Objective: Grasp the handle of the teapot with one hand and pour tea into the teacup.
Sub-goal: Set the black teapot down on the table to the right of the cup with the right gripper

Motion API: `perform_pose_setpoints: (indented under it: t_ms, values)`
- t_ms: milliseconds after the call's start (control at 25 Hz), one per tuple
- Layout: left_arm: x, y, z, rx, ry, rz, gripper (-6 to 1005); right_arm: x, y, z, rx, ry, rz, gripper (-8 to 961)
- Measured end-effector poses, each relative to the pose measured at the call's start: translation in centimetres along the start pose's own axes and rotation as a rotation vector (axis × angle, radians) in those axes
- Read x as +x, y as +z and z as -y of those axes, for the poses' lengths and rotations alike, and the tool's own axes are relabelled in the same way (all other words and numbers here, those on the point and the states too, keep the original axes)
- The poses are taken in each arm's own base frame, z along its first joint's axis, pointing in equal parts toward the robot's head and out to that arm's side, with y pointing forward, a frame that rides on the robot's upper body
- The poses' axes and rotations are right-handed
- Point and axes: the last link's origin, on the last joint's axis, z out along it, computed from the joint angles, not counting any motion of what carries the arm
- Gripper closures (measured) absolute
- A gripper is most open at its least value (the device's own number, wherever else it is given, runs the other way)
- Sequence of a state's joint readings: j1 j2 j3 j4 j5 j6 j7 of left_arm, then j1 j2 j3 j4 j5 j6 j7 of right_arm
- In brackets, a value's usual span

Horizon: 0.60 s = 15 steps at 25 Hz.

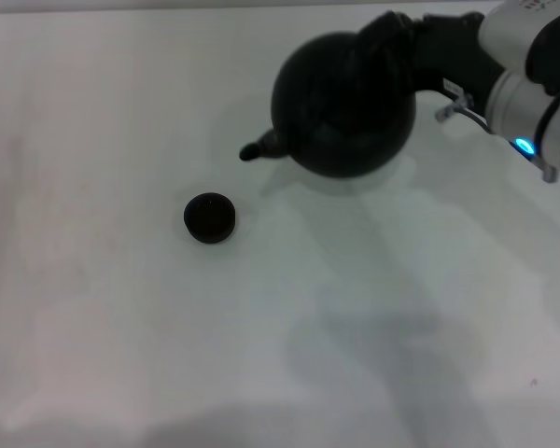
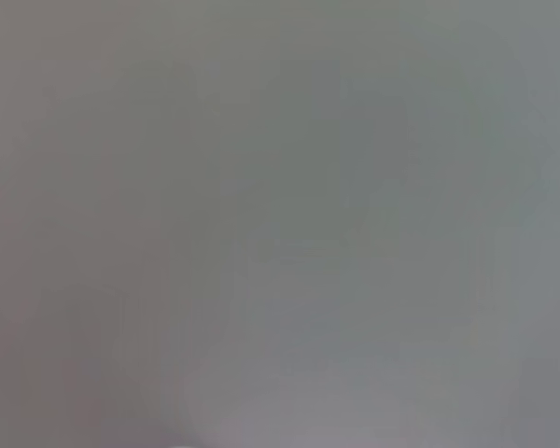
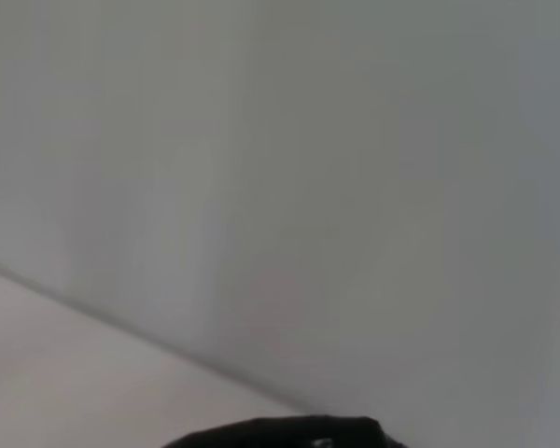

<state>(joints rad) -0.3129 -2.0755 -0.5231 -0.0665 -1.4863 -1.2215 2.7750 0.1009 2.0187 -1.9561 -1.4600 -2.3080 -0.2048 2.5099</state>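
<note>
The right pincer (image 1: 392, 37) grips the handle (image 1: 381, 35), the teapot (image 1: 343, 105) apparently lifted above the bench (image 1: 121, 355). Next, its spout (image 1: 259, 147) must travel over the teacup (image 1: 209, 217), then tilt.

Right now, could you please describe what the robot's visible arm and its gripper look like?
Only the right arm shows, in the head view's upper right corner. Its housing is white and silver, with black rings and a small glowing blue light. A thin metal bracket sticks out by the wrist. The right gripper at its end is matte black and chunky, blending with the black teapot. The left arm is not in view.
</note>
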Motion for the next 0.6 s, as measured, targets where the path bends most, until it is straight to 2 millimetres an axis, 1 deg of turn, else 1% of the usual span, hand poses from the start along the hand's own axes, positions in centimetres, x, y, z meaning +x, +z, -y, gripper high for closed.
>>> perform_pose_setpoints:
  t_ms: [200, 480, 600]
  values:
    - [0.1, 0.0, 0.1, 0.003, 0.001, -0.002, 137, 0.5, -0.3, 0.7, -0.044, 0.024, -0.094, 830]
    - [0.2, 0.1, 0.3, 0.007, 0.004, -0.005, 137, 1.2, -1.1, 2.7, -0.022, 0.060, -0.153, 830]
    - [0.2, 0.1, 0.3, 0.006, 0.005, -0.004, 138, 1.6, -1.3, 3.3, -0.017, 0.073, -0.177, 829]
